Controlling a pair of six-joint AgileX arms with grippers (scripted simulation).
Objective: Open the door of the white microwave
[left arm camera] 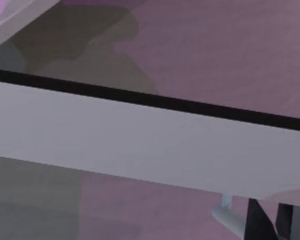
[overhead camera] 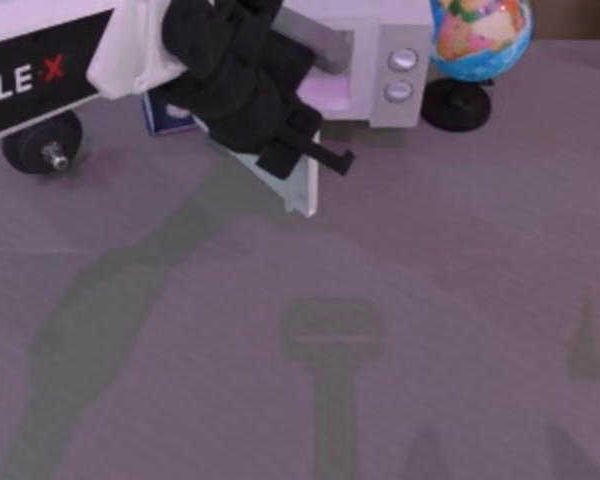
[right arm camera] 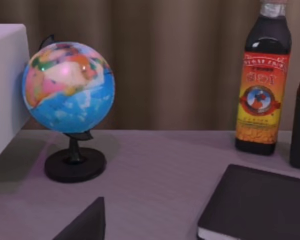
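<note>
One arm active | left jaws (overhead camera: 325,152) at free edge of door (overhead camera: 302,190), closure cannot be told | door swung out from white microwave (overhead camera: 395,40) | rigid, light, hinged; hold outer edge | right arm parked.

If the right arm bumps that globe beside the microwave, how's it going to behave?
The globe would probably tip rather than slide: a big ball sits high on a thin stem over a small round black base. Once over, it could well roll. It stands close to the white microwave, so a push that way would likely knock it against the microwave.
</note>
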